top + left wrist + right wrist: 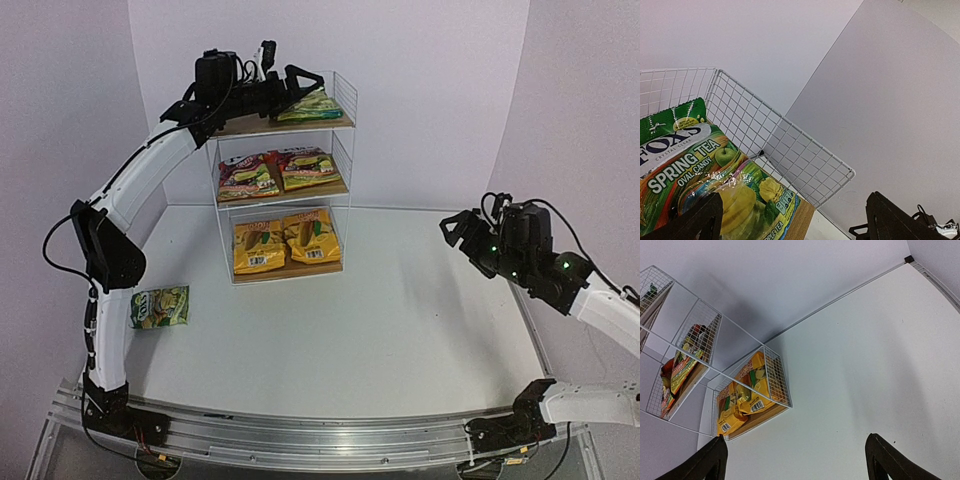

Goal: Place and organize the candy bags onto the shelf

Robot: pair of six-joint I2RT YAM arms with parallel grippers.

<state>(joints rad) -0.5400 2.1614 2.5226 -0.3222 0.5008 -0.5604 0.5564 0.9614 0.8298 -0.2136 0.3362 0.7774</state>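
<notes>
Step in hand: setting a green bag (700,175) on the top tier of the shelf (345,95).

Left end effector (795,197): at the top tier, fingers wide apart. The bag lies flat on the top board (804,220), partly under the left finger and apparently not clamped.

Recommendation: draw the fingers back level and straight out of the open front. Keep them off the glossy film, which is likely to slide, and clear of the wire side wall. Leave room beside this bag for its partner.

Contents:
- Top tier: one green bag.
- Middle tier: two red-magenta bags (247,175), side by side.
- Bottom tier: two yellow-orange bags (258,245), side by side.

Outstanding: the second green bag (160,307) lies on the desk (400,300), near the left arm and well apart from the shelf.

Right end effector (795,440): fingers apart, holding nothing, raised above the right side of the desk
</notes>
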